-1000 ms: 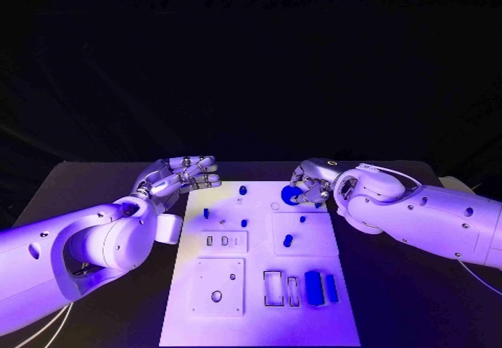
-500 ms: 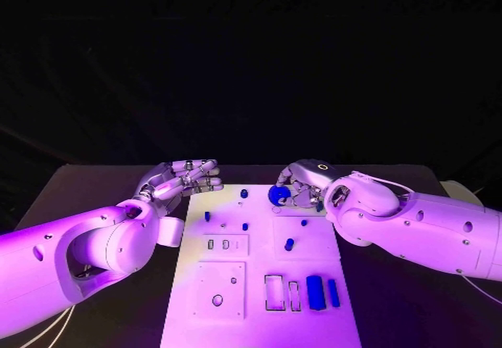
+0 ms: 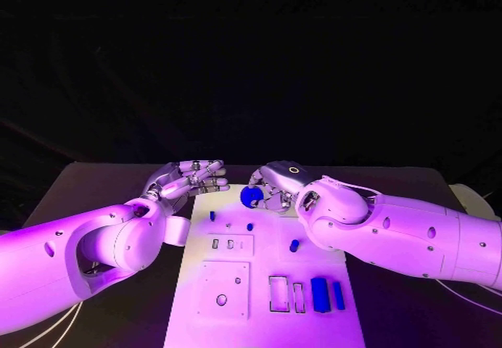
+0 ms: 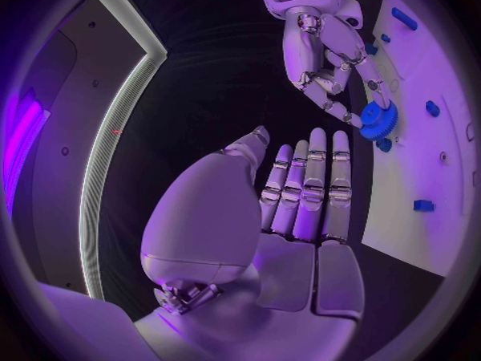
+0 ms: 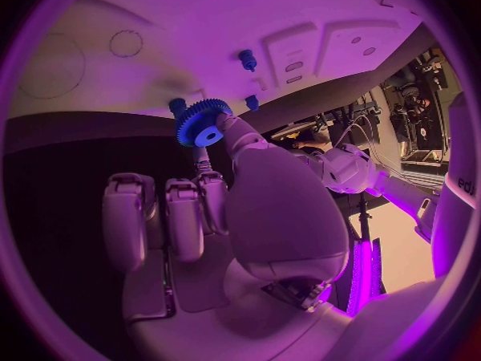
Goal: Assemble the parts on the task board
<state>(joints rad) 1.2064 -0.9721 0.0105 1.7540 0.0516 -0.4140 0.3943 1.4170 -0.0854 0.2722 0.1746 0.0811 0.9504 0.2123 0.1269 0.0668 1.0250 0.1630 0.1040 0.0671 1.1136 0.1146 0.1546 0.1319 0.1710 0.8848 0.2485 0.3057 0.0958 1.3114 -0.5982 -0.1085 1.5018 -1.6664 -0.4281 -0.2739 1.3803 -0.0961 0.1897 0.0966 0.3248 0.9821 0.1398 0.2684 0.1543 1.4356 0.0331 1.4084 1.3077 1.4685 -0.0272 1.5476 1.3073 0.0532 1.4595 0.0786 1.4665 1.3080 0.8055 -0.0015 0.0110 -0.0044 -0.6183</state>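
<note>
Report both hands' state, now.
Left hand: open, holding nothing, fingers extended.
Right hand: holding the blue gear over the task board.

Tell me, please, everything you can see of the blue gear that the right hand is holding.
The blue gear is a small round wheel with fine teeth all round its rim and a pale hole through its hub. It looks like moulded plastic. The right hand pinches it between fingertips, above the far end of the task board, next to a blue peg standing there. Whether it touches that peg cannot be told. The left hand is apart from it.
</note>
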